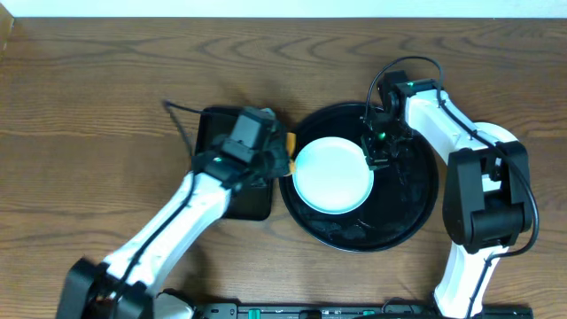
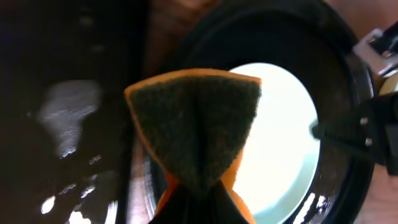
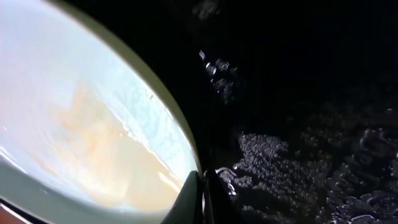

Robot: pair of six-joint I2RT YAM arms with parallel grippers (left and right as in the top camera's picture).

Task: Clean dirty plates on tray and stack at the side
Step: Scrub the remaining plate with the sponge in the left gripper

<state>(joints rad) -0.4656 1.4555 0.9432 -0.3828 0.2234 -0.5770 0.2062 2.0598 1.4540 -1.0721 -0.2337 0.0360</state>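
**Overhead.** Your left gripper [image 1: 273, 152] sits over the right edge of the small rectangular black tray [image 1: 232, 190]. Its fingers are closed on a sponge [image 1: 290, 143], and an orange sliver of it shows just left of the round tray's rim. Your right gripper [image 1: 376, 151] is down at the upper right edge of the plate [image 1: 332, 175]. The plate is pale and lies flat in the left half of the round black tray [image 1: 416, 199]. Both trays stand side by side on a dark brown wood-grain tabletop [image 1: 106, 80]. A pale strip runs along the table's far edge.

**Left wrist.** The fingers pinch the sponge [image 2: 196, 124] at its lower end, so it fans out above them. You see a dark green scouring face with orange foam at the edges. The sponge hangs above the gap between the two trays. The plate [image 2: 283, 143] is behind it, inside the round tray [image 2: 261, 37]. One fingertip of your right gripper [image 2: 326, 130] touches the plate's right edge. Wet glints show on the rectangular tray [image 2: 62, 118].

**Right wrist.** The fingertips [image 3: 191, 198] are drawn fully together at the plate's rim. They are not pinching the rim. The plate [image 3: 74, 93] is pale mint with an orange-brown smear [image 3: 99, 158] across it. The tray floor [image 3: 298, 168] is black and covered in droplets.
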